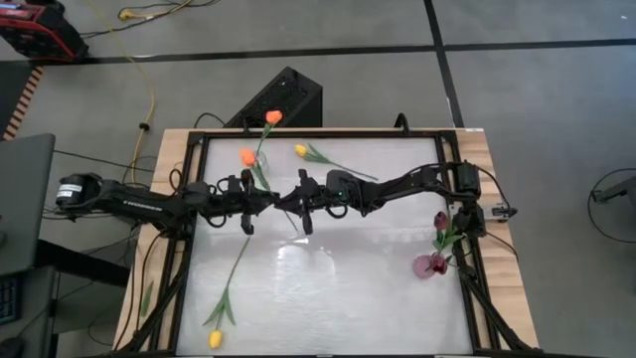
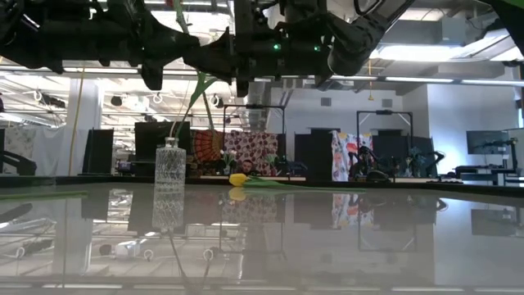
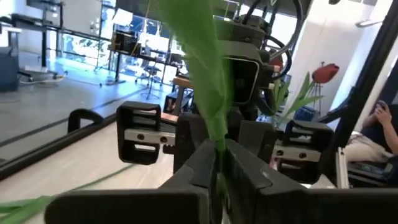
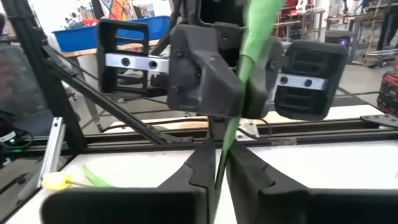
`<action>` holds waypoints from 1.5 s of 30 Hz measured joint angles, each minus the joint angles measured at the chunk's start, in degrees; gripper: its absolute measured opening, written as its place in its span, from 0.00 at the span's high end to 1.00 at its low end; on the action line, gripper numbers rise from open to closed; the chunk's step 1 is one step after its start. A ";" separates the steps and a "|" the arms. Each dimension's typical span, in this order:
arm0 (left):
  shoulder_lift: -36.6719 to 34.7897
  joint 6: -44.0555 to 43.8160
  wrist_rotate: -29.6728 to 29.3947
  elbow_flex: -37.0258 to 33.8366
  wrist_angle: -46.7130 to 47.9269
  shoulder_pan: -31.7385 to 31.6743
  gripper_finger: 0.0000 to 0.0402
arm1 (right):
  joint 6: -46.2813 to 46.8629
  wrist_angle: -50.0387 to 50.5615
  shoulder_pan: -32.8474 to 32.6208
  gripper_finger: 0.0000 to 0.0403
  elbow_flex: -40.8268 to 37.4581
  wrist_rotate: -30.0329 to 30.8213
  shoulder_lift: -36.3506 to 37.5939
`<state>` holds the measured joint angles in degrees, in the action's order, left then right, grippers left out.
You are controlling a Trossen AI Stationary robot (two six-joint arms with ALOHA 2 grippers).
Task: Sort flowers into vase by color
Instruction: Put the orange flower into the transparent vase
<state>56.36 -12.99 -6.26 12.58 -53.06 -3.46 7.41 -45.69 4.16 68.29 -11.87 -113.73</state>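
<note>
Left pincer (image 1: 260,202) and right pincer (image 1: 288,204) meet nose to nose above mid-surface (image 1: 328,288), both pinching one green stem (image 3: 208,93): a handover, judged mid-transfer. The left is pressed tight on it; the right looks only just slackening. Next, the right must release fully. Other flowers: orange (image 1: 247,156) and maroon in separate vases, yellow on the table.
</note>
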 joint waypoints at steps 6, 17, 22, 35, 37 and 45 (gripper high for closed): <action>-1.37 0.44 -3.04 0.02 1.49 1.86 1.00 | -0.38 1.03 -0.36 0.69 0.00 -0.62 0.54; -17.53 8.39 -17.98 6.78 32.23 -1.17 1.00 | -3.39 28.82 -0.95 0.41 0.00 -4.99 7.42; -21.46 14.71 -31.20 11.97 43.03 -3.17 1.00 | -3.56 30.82 -2.74 0.41 -0.46 -4.78 6.26; -20.80 20.60 -25.66 16.68 43.17 -16.22 1.00 | -3.35 28.30 -6.45 0.41 -0.48 -2.98 3.74; -19.72 20.06 -23.28 16.68 43.12 -18.88 1.00 | -2.94 28.37 -6.66 0.41 -0.48 -2.98 3.74; -15.78 16.10 -15.13 16.67 43.22 -26.49 1.00 | -2.94 28.76 -7.61 0.41 -0.48 -2.98 3.74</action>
<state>40.58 3.11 -21.39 29.24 -9.84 -29.95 4.47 -16.93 -3.45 67.81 -14.85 -110.00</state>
